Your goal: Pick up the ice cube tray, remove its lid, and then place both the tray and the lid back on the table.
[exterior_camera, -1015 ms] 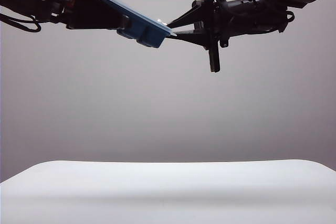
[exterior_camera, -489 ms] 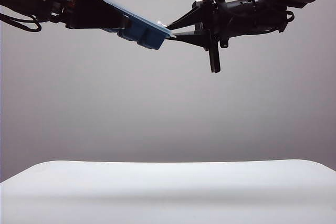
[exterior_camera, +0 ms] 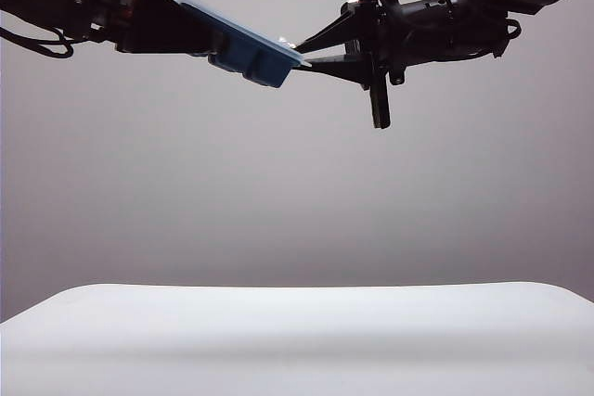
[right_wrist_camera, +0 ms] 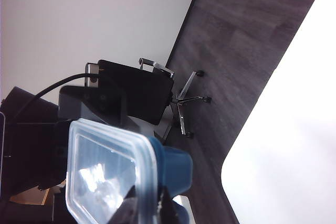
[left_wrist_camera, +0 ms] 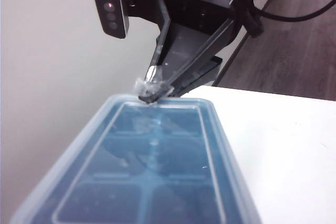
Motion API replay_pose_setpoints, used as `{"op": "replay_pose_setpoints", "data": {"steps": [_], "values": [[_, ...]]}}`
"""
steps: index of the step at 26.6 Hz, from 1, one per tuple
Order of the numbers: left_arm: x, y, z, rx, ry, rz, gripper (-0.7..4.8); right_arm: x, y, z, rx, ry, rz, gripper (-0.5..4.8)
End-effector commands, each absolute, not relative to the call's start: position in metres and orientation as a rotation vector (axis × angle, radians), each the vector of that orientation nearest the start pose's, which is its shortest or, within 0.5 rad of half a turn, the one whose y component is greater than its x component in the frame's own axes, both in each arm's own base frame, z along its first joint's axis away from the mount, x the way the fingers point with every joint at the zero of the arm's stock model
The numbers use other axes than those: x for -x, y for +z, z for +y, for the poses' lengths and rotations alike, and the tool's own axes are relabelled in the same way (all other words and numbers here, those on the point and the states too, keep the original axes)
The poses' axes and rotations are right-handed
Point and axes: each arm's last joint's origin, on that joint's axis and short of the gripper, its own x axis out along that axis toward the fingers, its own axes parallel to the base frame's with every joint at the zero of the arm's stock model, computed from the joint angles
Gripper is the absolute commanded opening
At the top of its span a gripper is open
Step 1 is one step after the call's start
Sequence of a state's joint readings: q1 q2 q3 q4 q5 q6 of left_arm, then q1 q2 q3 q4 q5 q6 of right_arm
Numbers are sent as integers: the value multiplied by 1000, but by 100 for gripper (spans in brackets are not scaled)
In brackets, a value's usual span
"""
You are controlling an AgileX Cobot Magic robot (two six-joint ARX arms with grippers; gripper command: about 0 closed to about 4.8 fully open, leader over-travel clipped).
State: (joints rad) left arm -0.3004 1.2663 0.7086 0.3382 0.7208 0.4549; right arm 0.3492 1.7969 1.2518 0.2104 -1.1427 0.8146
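In the exterior view the ice cube tray [exterior_camera: 249,55] hangs high above the white table [exterior_camera: 297,340], tilted so its right end sits lower. It is a dark blue block with rounded cube pockets bulging underneath and a paler flat lid [exterior_camera: 232,25] lying along its top. The left gripper [exterior_camera: 215,41] is around its left end, jaws still closing on the tray. The right gripper [exterior_camera: 299,53] comes in from the right, its thin fingers pinched together on the lid's corner.

The left wrist view looks along the lid [left_wrist_camera: 152,161]: frosted, translucent, rounded at the corners, with the blue compartments of the tray [left_wrist_camera: 157,145] showing through in two rows. At the far end the right gripper [left_wrist_camera: 152,90] nips a small clear tab.

In the right wrist view the lid [right_wrist_camera: 107,174] appears as a glossy clear rim above the tray's [right_wrist_camera: 176,169] blue wall, with the right gripper [right_wrist_camera: 149,205] closed on its edge and the table [right_wrist_camera: 289,129] far below.
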Motion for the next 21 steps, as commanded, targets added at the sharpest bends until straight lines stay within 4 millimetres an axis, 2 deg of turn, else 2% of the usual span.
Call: {"op": "replay_pose_setpoints", "data": {"steps": [1, 5, 7, 11, 12, 13, 14, 18, 20, 21], "values": [[-249, 260, -101, -370, -1056, -27, 272, -361, 263, 163, -775, 1293, 912, -8], [-248, 258, -108, -375, -1079, -29, 262, -359, 264, 167, -769, 1308, 914, -8], [-248, 255, -114, -377, -1094, -20, 211, -359, 264, 167, -767, 1315, 912, -8], [-248, 251, -120, -380, -1093, -1, 178, -360, 265, 166, -745, 1329, 879, 4], [-247, 251, -121, -383, -1088, -1, 178, -361, 266, 164, -728, 1334, 853, 29], [-248, 251, -120, -382, -1090, -9, 178, -364, 266, 157, -706, 1330, 818, 106], [-248, 252, -120, -383, -1089, -14, 178, -365, 266, 154, -705, 1324, 811, 124], [-248, 252, -120, -383, -1083, -12, 178, -372, 266, 137, -678, 1299, 754, 133], [-248, 252, -120, -384, -1083, -13, 178, -378, 266, 120, -688, 1267, 736, 187], [-248, 252, -120, -384, -1082, -13, 178, -380, 266, 111, -696, 1257, 731, 195]]}}
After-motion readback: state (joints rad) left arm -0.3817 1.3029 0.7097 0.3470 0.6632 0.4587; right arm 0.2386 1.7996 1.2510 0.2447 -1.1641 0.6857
